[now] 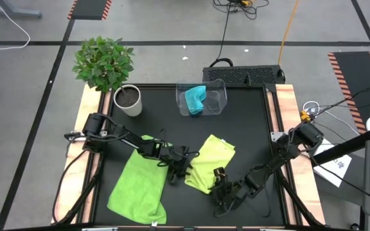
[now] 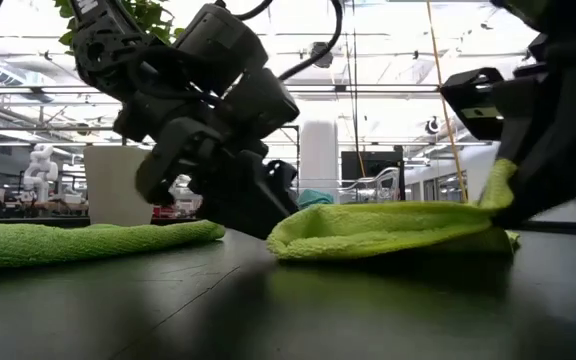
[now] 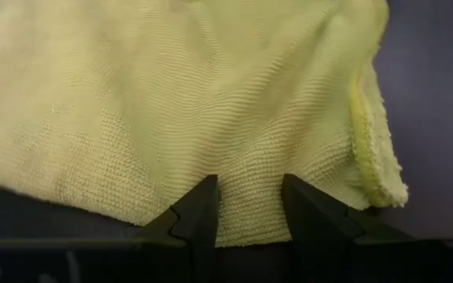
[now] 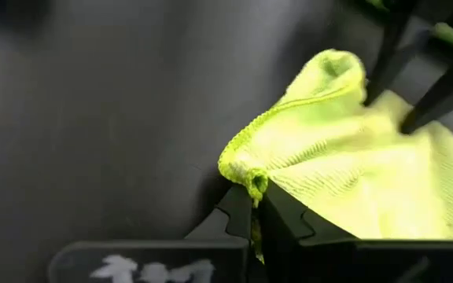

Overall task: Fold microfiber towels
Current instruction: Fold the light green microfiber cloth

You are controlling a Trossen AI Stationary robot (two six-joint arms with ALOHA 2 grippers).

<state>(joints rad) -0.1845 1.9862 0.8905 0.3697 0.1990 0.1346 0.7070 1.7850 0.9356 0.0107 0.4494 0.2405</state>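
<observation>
A lime-green microfiber towel (image 1: 212, 162) lies part folded at the table's middle. It also shows in the low view (image 2: 388, 228). My left gripper (image 1: 184, 168) is at its left edge, fingers a little apart. My right gripper (image 1: 218, 182) is shut on its near corner. A second lime-green towel (image 1: 137, 186) lies spread flat at the near left, under my left arm. The turquoise towel (image 1: 194, 99) lies bunched in the clear plastic bin (image 1: 218, 96) at the far middle. My left gripper has both fingertips (image 3: 201, 212) set on the towel's left edge (image 3: 250, 208), coming slanting down from the table's left. The cloth lies flat in the narrow gap between them, not gathered; whether it is gripped, I cannot tell. That edge rests on the table. My right gripper pinches the towel's near corner (image 4: 252, 182) between its two fingers, coming in low from the table's near right. The hemmed corner bunches at the fingertips. It is raised a little off the table (image 2: 500, 180), and the rest of the towel lies on the table.
A potted plant (image 1: 128, 99) stands at the far left corner. Wooden rails (image 1: 286, 115) run along the table's left and right sides. A black box (image 1: 243, 75) sits behind the far edge. Bare black tabletop (image 1: 249, 138) lies at the right.
</observation>
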